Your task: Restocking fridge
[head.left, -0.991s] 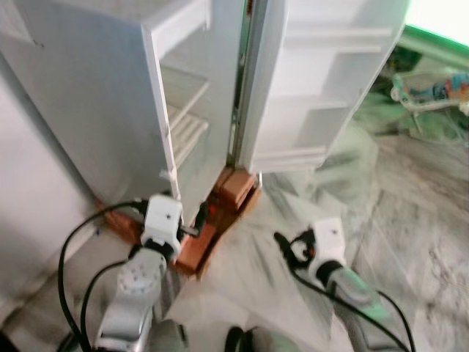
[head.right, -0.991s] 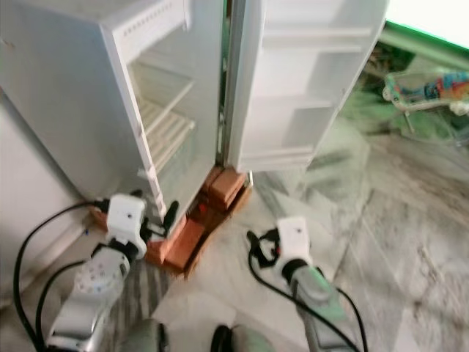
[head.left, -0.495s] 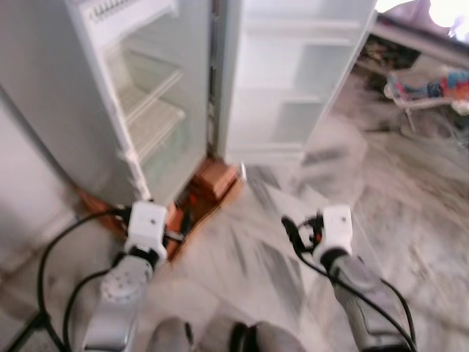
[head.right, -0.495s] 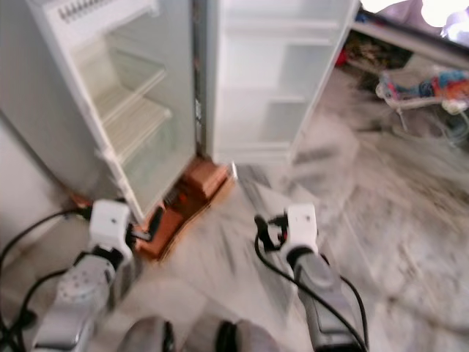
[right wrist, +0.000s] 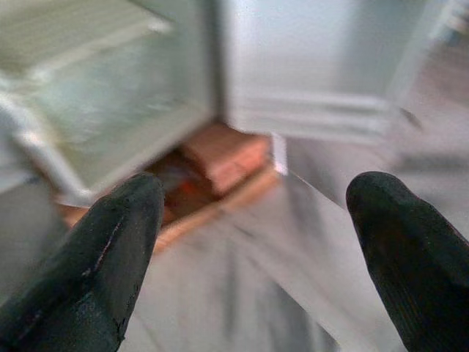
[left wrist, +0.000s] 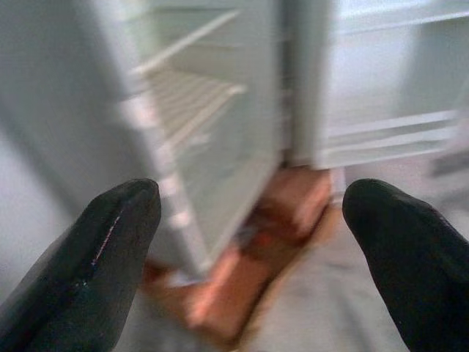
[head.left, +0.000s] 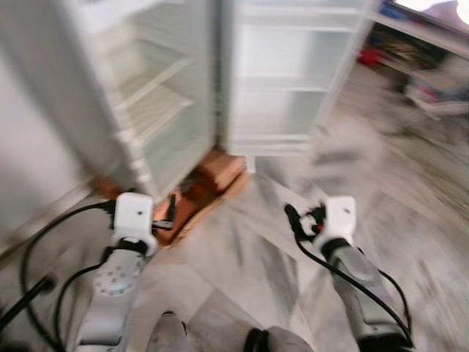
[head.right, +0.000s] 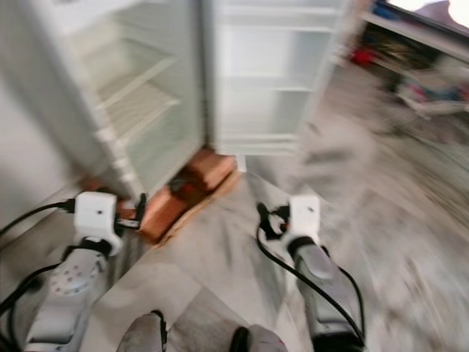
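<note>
My view had swung right across the open fridge (head.left: 157, 110), which stood just ahead on bricks (head.left: 212, 172). My left gripper (left wrist: 249, 220) and right gripper (right wrist: 253, 220) both hung spread and empty, so restocking hadn't begun.
</note>
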Robot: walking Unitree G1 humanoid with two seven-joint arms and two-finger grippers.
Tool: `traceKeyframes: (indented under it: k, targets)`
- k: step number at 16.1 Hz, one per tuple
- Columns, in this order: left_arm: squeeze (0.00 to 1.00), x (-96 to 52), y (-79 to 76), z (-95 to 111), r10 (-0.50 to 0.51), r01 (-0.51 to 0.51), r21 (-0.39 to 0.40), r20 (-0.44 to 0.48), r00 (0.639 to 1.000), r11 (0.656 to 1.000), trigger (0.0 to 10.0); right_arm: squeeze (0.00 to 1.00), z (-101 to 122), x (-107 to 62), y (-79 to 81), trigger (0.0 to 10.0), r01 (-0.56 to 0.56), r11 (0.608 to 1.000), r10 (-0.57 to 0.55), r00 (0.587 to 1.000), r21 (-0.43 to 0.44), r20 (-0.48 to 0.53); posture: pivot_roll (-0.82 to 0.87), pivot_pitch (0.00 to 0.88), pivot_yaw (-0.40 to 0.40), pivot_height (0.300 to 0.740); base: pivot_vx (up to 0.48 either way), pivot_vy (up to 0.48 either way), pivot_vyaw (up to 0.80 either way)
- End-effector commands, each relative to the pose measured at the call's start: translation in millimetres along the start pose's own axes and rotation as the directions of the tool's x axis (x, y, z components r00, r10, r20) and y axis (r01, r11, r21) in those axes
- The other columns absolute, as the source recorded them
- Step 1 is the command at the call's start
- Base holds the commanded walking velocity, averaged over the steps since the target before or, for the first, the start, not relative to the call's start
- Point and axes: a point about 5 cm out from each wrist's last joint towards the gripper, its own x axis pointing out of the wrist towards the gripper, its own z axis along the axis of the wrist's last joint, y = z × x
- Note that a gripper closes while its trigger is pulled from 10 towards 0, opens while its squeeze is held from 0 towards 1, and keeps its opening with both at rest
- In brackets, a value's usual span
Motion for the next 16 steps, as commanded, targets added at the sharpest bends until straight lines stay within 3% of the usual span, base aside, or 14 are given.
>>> traceKeyframes:
  k: [1, 6, 10, 16]
  targets:
    - [0.0, -3.0, 0.6, -3, 0.007, -0.007, 0.029, -0.009, 1.0, 1.0, 10.0, 0.0, 1, 1.3, 6.4, 10.0, -0.028, 1.0, 0.028, 1.0, -0.008, 0.009, 0.16, 0.12, -0.07, 0.74, 0.0, 0.0, 0.8]
    - [0.0, -0.4, 0.9, -4, 0.007, -0.006, 0.05, -0.016, 1.0, 0.999, 10.0, 0.0, -3, 0.0, 13.1, 10.0, -0.043, 0.999, 0.043, 0.999, -0.005, 0.011, 0.16, 0.119, -0.062, 0.74, 0.0, 0.0, 0.8]
    - [0.0, -3.3, -3.9, -9, 0.005, -0.004, 0.032, -0.031, 1.0, 0.999, 10.0, 0.0, -10, -6.3, 9.3, 10.0, -0.02, 1.0, 0.02, 1.0, 0.013, 0.002, 0.16, 0.126, -0.082, 0.74, 0.0, 0.0, 0.0]
    - [0.0, -6.0, -6.3, -15, -0.017, 0.018, 0.037, -0.043, 0.999, 0.999, 10.0, 0.0, -2, -5.6, -0.1, 10.0, 0.053, 0.998, -0.055, 0.996, 0.023, 0.076, 0.16, 0.108, -0.066, 0.74, 0.0, 0.0, 0.0]
